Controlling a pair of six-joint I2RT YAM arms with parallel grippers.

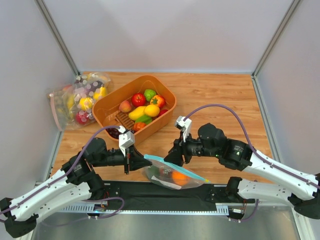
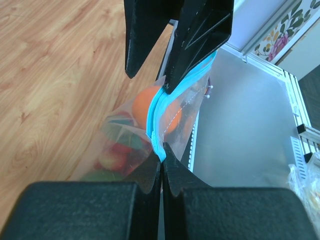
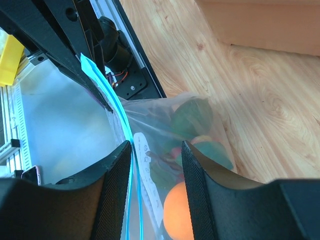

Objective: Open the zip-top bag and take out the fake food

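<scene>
The clear zip-top bag, teal strip uppermost, sags with the fake food inside it.

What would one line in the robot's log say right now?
left claw: shut on blue strip of zip-top bag | right claw: open, around strip | fake food: inside bag

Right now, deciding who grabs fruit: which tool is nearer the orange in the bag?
Right. The right tool stands open at the zip strip, close to the orange; the left tool is shut on the strip's other end, farther off.
</scene>
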